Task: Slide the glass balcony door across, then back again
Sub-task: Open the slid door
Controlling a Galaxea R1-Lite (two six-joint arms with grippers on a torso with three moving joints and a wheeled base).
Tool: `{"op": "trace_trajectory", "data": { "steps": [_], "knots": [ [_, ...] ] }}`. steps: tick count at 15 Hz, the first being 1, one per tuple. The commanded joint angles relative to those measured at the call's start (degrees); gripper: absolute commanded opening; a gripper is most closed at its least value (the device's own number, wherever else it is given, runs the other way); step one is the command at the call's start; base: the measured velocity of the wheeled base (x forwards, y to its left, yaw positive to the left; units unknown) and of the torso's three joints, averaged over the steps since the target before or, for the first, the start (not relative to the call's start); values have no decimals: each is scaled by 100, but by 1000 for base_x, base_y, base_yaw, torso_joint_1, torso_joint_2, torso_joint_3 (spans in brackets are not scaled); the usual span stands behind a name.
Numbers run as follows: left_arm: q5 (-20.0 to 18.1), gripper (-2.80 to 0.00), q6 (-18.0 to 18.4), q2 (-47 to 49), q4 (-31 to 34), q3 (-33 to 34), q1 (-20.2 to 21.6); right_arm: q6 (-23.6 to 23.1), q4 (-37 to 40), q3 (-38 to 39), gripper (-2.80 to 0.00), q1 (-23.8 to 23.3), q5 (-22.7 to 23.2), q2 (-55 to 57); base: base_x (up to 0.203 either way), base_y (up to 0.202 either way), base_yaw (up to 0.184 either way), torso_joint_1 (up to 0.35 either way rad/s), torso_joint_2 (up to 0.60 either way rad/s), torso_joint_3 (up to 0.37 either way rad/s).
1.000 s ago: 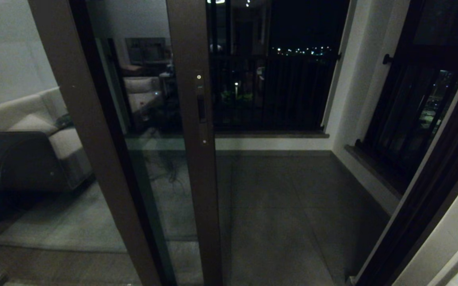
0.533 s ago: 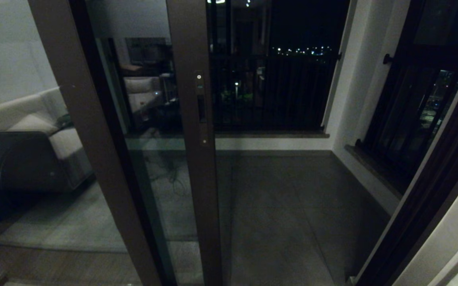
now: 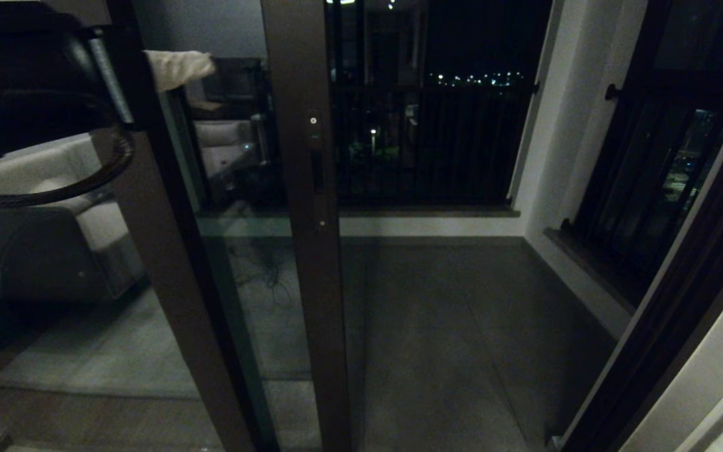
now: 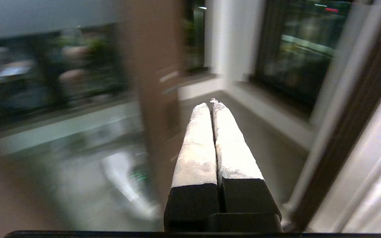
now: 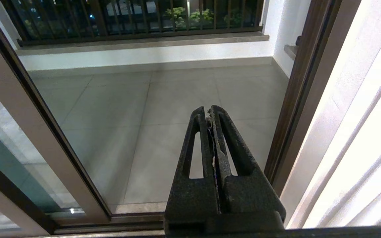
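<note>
The glass balcony door (image 3: pixel 302 263) stands part-way across, its dark brown stile running down the middle of the head view. The narrow black recessed handle (image 3: pixel 317 171) sits in that stile. My left gripper (image 3: pixel 209 62) is raised at the upper left, shut and empty, its pale fingertips to the left of the stile and above the handle, apart from both. From the left wrist, the left gripper (image 4: pixel 210 103) points past the blurred brown stile (image 4: pixel 159 99). My right gripper (image 5: pixel 208 109) is shut and empty, low over the door track; the head view does not show it.
The unmoving brown-framed panel (image 3: pixel 148 251) with the sofa (image 3: pixel 54 207) behind it fills the left. Right of the stile the doorway opens onto the balcony floor (image 3: pixel 449 326) and railing (image 3: pixel 437 144). A dark window with a round knob (image 3: pixel 611 93) and the door jamb (image 3: pixel 681 301) are on the right.
My left arm has risen into the head view at the upper left, fingers pointing toward the door stile. The door itself has not visibly moved.
</note>
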Motion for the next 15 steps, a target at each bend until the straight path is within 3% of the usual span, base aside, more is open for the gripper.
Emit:
{"op": "trace_trajectory", "data": {
  "steps": [1,5,9,10,13,15],
  "knots": [
    [76,-280,-56,1454,-23,-834,-433,3,0,9,-280,2,0,13,0,0,0,0,0,0],
    [560,-280,-269,3015,-146,-2217,-606,3,0,9,-280,2,0,13,0,0,0,0,0,0],
    [1624,-280,-319,4297,-1077,-3479,-715,3,0,9,-280,2,0,13,0,0,0,0,0,0],
    [1935,-280,-318,4438,-1188,-3612,-745,3,0,9,-280,2,0,13,0,0,0,0,0,0],
    [2228,-280,-248,4520,-1174,-3635,-752,3,0,9,-280,2,0,13,0,0,0,0,0,0],
    [2849,-280,182,4764,-1206,-3688,-759,3,0,9,-280,2,0,13,0,0,0,0,0,0]
  ]
}}
